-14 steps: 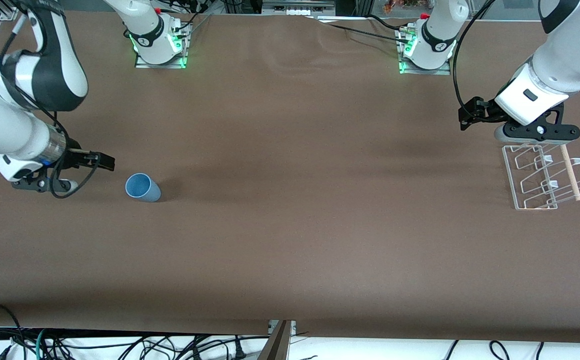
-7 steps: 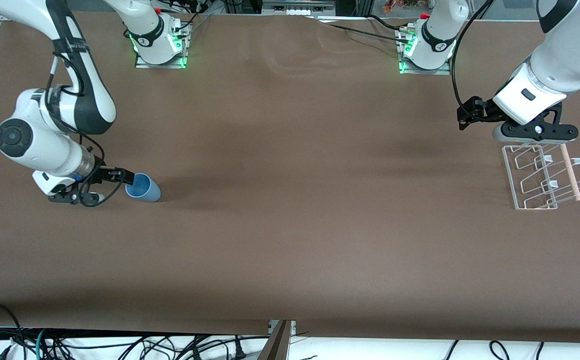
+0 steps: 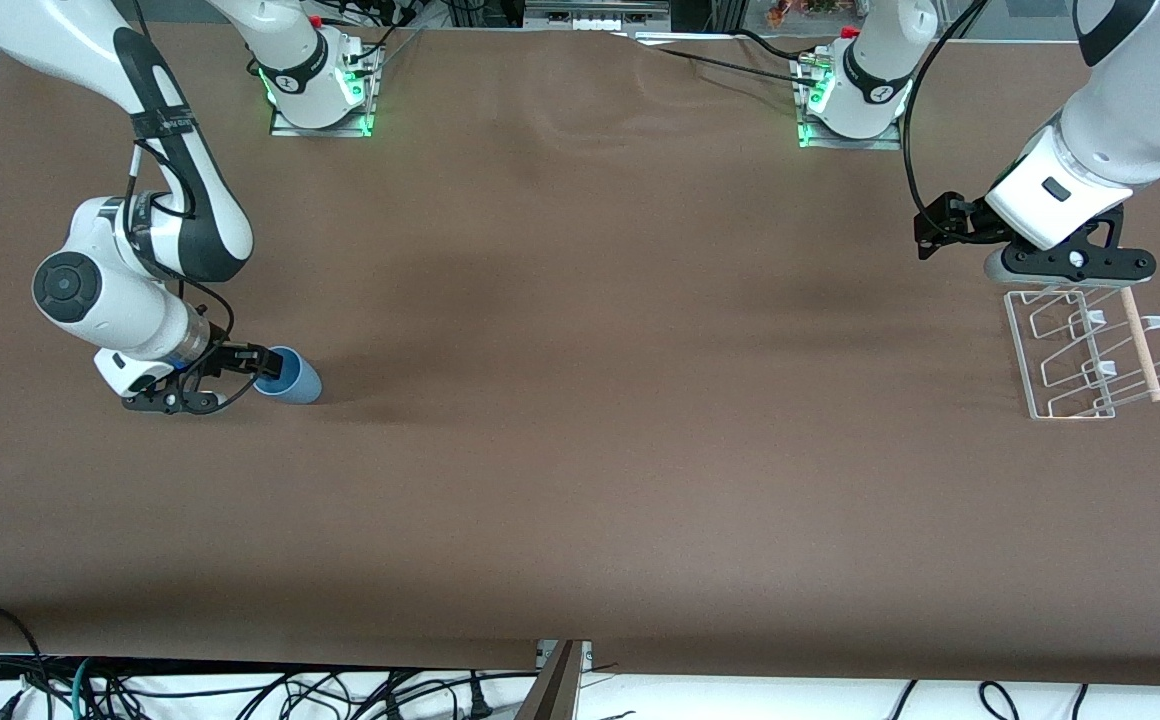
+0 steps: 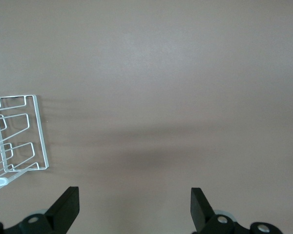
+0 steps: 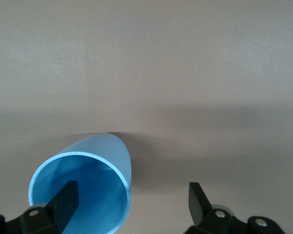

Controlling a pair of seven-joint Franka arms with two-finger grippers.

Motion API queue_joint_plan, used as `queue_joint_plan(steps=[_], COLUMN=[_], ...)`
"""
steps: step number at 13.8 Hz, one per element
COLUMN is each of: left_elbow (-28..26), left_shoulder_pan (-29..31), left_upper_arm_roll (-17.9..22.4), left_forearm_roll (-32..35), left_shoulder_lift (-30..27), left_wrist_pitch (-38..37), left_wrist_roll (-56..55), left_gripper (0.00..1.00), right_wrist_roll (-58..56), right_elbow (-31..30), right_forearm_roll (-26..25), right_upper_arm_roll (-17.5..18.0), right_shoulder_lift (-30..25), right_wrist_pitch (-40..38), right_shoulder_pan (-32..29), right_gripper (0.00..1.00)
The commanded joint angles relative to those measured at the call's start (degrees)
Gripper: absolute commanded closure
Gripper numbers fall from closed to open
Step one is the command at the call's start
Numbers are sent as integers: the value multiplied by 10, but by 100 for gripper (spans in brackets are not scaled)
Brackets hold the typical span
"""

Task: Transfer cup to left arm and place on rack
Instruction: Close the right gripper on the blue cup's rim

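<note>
The light-blue cup (image 3: 292,380) (image 5: 83,185) rests on the brown table toward the right arm's end, its open mouth facing my right gripper. My right gripper (image 3: 258,368) (image 5: 132,200) is open at the cup's rim. One finger (image 5: 66,201) shows against the cup's mouth and the other (image 5: 198,201) stands outside the wall, so the rim lies between the jaws. The wire rack (image 3: 1080,350) (image 4: 14,141) with its wooden dowel sits toward the left arm's end. My left gripper (image 3: 1075,268) (image 4: 134,195) waits open high over bare table beside the rack, holding nothing.
The brown table (image 3: 590,400) stretches bare between cup and rack. Both arm bases (image 3: 320,90) (image 3: 850,100) stand along the edge farthest from the front camera. Cables (image 3: 240,695) hang below the nearest edge.
My right arm has come down beside the cup, bringing its open gripper to the cup's rim. The cup and the left arm have stayed put.
</note>
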Motion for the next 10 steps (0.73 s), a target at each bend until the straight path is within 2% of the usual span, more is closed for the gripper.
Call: queue_joint_plan(steps=[1, 3, 5, 7, 8, 10], left_elbow=[8, 8, 8, 8, 8, 8], left_shoulder_pan=[0, 0, 0, 0, 0, -1], left_upper_arm_roll=[-1, -1, 0, -1, -1, -1], left_forearm_roll=[-6, -6, -6, -6, -6, -6], left_shoulder_lift=[-3, -3, -3, -2, -1, 2], left_wrist_pitch=[-12, -13, -20, -20, -22, -37], left_wrist_roll=[-4, -5, -5, -5, -6, -5], left_gripper=[0, 0, 0, 0, 0, 0], right_wrist_roll=[-13, -13, -20, -24, -24, -24], right_elbow=[-19, -19, -19, -18, -17, -15], right_forearm_roll=[-1, -1, -1, 0, 1, 2], right_upper_arm_roll=[3, 3, 3, 3, 3, 3], right_shoulder_lift=[4, 7, 6, 6, 6, 9], right_wrist_pitch=[31, 30, 27, 26, 26, 27], right_shoulder_pan=[-6, -6, -6, -6, -6, -5], right_gripper=[0, 3, 49, 86, 100, 100])
